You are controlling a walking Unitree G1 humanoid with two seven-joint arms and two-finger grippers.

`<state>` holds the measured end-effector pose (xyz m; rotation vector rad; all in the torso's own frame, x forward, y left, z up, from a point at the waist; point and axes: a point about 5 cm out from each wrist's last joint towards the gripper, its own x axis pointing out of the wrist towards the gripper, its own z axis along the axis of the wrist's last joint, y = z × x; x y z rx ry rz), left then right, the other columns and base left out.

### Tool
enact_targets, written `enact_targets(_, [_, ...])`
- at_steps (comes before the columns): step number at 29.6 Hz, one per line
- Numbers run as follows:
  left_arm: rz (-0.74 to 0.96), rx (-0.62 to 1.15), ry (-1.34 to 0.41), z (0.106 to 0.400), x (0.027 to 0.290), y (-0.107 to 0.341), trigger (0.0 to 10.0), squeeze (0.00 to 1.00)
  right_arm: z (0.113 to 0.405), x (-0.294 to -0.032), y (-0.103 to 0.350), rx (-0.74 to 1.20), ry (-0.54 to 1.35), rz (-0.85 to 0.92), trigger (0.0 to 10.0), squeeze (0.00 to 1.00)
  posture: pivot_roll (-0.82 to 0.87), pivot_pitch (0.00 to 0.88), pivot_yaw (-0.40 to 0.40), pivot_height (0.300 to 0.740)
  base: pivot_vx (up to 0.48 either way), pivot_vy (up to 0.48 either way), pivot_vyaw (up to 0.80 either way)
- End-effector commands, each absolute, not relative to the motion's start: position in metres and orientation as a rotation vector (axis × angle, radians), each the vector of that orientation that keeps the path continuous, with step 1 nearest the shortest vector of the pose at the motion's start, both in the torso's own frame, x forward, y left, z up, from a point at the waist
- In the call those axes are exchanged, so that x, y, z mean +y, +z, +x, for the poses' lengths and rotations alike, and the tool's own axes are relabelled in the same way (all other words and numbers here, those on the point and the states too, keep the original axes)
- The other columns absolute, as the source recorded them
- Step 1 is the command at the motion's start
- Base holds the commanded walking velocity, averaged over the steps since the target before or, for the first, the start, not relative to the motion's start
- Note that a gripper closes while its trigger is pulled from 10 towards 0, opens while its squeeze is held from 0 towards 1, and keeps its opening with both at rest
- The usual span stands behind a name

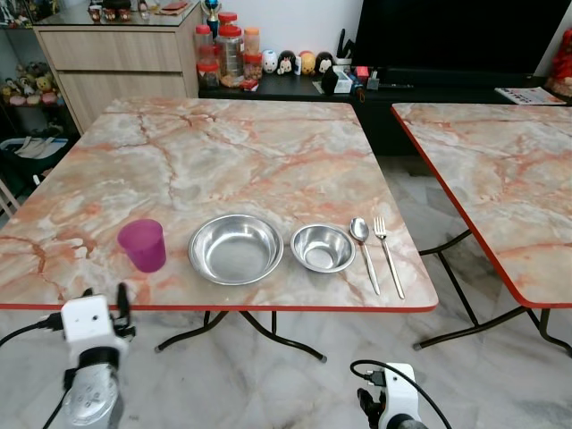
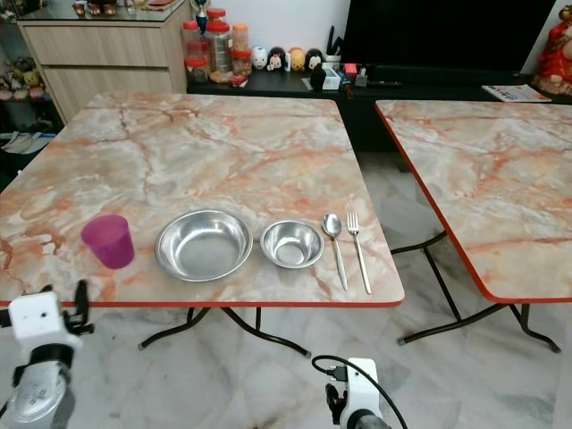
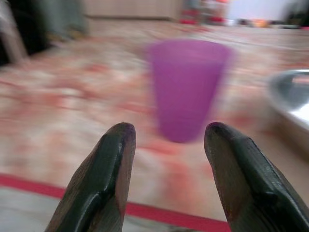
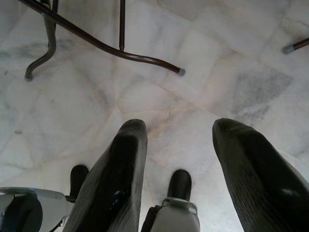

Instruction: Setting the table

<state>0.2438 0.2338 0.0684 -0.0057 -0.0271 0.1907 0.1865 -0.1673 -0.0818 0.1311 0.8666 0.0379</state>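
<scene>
The place setting lies along the near edge of the orange-veined marble-pattern table [image 1: 223, 143]: a translucent purple plastic cup [image 1: 143, 244], a large round stainless-steel bowl [image 1: 236, 248], a small round stainless-steel bowl [image 1: 323, 247], a steel spoon [image 1: 364, 248] and a steel fork [image 1: 387, 253], set in a row and each upright or flat. The left gripper [image 3: 169, 179] is held off the table's red edge with its two black fingers [image 3: 104, 179] apart and clamped on nothing; the purple cup stands straight ahead of the fingertips, centred on the gap between them and not touching either finger. The large bowl lies beyond the finger on the cup's bowl side. The right gripper [image 4: 181, 164] hangs idle below the table, its fingers apart and pointing down at the pale marble floor [image 4: 231, 72]. Judged step: the setting appears complete or nearly so, with the cup as the item being attended to. If the cup is to be shifted, the next move calls for a level advance until both fingers flank its wall, then closure below the rim, since the light tapered cup could tip or slide toward the large bowl.
</scene>
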Motion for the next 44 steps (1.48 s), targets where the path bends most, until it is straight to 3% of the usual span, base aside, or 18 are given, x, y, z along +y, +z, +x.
enact_targets(1, [-0.11, 0.012, 0.114, 0.248, 0.221, 0.067, 10.0, 0.0, 0.186, -0.171, -0.082, 0.869, 0.019, 0.132, 10.0, 0.0, 0.13, 0.0, -0.043, 0.74, 0.0, 0.0, 0.0])
enact_targets(15, [-0.406, 0.03, 0.033, 0.266, 0.212, 0.088, 10.0, 0.0, 0.184, -0.173, -0.083, 0.88, 0.029, 0.109, 10.0, 0.0, 0.11, 0.0, -0.037, 0.74, 0.0, 0.0, 0.0])
enact_targets(25, [-0.377, 0.067, -0.055, 0.295, 0.193, 0.105, 10.0, 0.0, 0.187, -0.171, -0.082, 0.877, 0.037, 0.102, 10.0, 0.0, 0.11, 0.0, -0.041, 0.74, 0.0, 0.0, 0.0])
enact_targets(43, [-0.297, 0.077, -0.072, 0.309, 0.186, 0.119, 10.0, 0.0, 0.19, -0.174, -0.08, 0.874, 0.023, 0.104, 10.0, 0.0, 0.11, 0.0, -0.053, 0.74, 0.0, 0.0, 0.0])
enact_targets(44, [-0.3, 0.084, -0.073, 0.311, 0.183, 0.117, 10.0, 1.0, 0.19, -0.173, -0.08, 0.873, 0.02, 0.106, 10.0, 0.0, 0.11, 0.0, -0.052, 0.74, 0.0, 0.0, 0.0])
